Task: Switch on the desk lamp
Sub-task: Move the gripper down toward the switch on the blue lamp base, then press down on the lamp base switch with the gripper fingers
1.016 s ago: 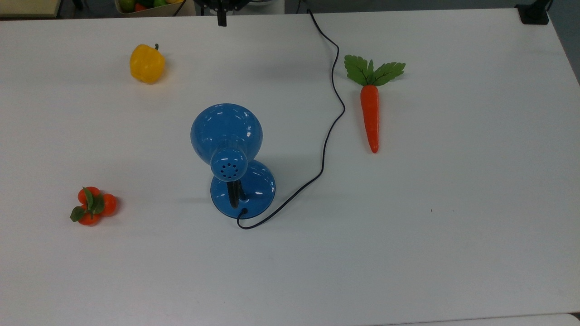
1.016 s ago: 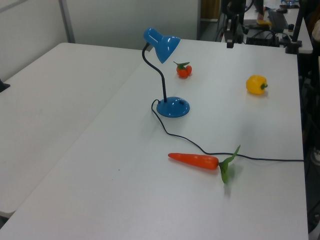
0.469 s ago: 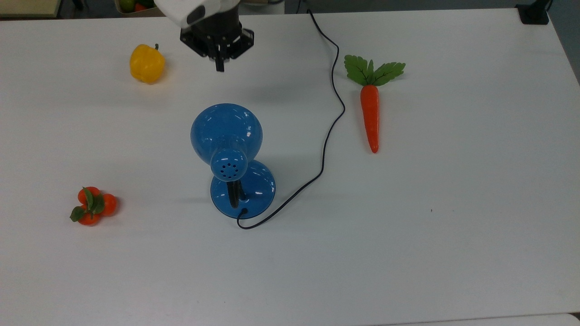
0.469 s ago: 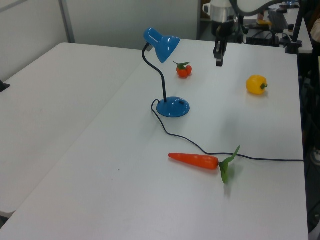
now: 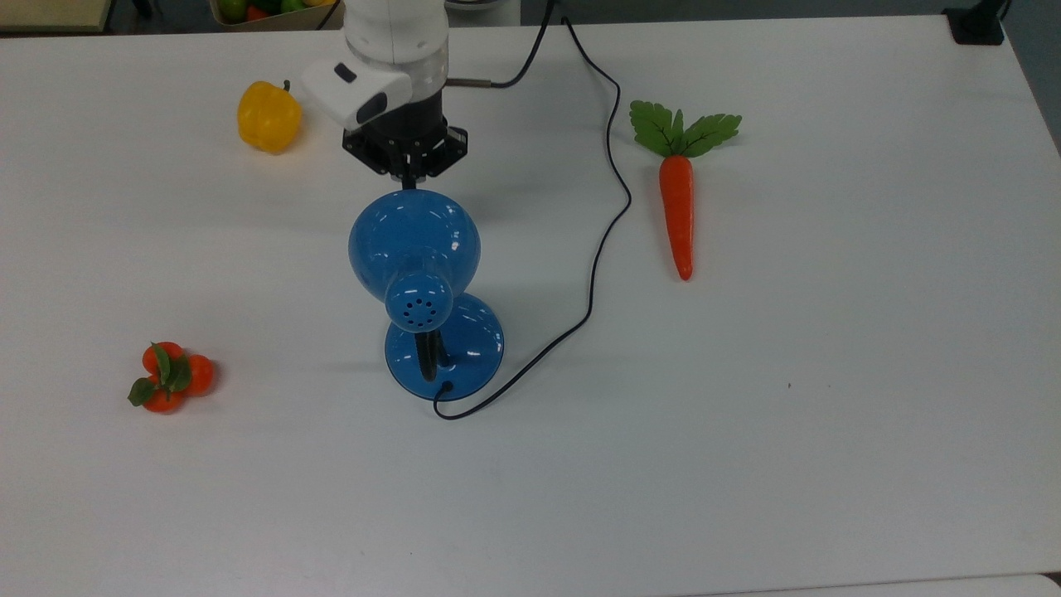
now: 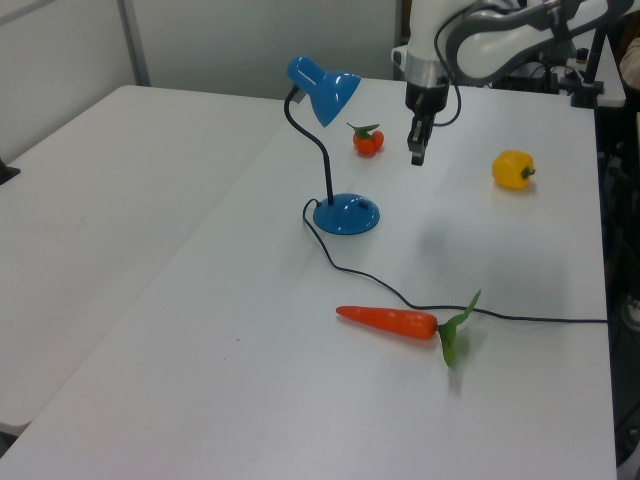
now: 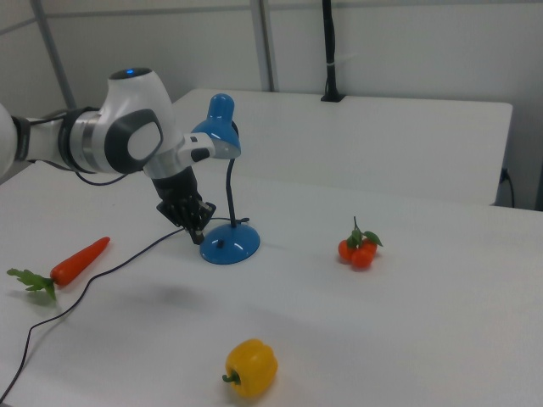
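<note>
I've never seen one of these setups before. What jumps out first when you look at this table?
Probably the glossy blue desk lamp standing mid-table, its dome shade tipped on a black bendy neck, with a thin black cord snaking off the far edge. Right beside the shade hangs the white robot arm's gripper, above the white table. Bright toy foods ring them: a carrot, a yellow pepper and a cluster of oranges.

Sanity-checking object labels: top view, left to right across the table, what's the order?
Tangerine cluster → yellow bell pepper → desk lamp → carrot. The gripper overlaps the lamp's span, so it is left out.
</note>
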You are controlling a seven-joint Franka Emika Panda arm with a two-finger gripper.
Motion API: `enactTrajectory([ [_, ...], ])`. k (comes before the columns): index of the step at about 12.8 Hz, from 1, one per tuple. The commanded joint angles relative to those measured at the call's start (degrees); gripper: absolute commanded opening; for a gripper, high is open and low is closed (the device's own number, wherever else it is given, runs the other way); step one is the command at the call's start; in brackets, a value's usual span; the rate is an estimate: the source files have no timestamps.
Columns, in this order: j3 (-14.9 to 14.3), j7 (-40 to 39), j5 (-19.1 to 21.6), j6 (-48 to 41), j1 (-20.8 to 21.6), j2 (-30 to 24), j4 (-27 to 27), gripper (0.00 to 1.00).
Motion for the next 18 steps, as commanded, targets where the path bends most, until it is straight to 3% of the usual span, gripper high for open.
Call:
enactTrajectory([
  [1,-0.28,-0.23,0.68,7.84,0.2,2.91,-1.34,0.0],
  [10,0.16,1.26,0.68,26.83,0.82,10.12,-0.55,0.0],
  [18,0.42,1.35,0.68,32.73,1.43,12.67,-0.55,0.0],
])
